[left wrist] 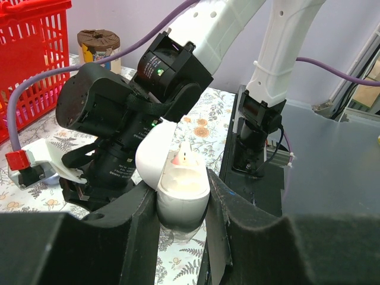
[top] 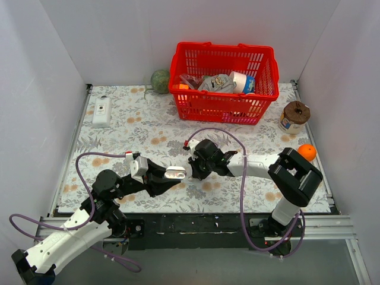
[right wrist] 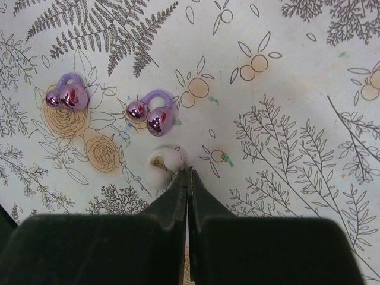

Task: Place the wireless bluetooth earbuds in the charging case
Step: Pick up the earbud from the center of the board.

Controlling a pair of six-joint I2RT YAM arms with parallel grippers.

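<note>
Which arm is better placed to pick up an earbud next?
Right. The right gripper, shut, hangs close to the white earbud on the cloth; the left gripper holds the open charging case.

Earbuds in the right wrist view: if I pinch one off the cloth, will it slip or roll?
Probably slippery: the white earbud is two smooth lobes, so the right fingers could squirt it out. The round ends may roll, though the white arch joining them should limit that. It looks tiny and light; a nudge likely shifts it.
</note>
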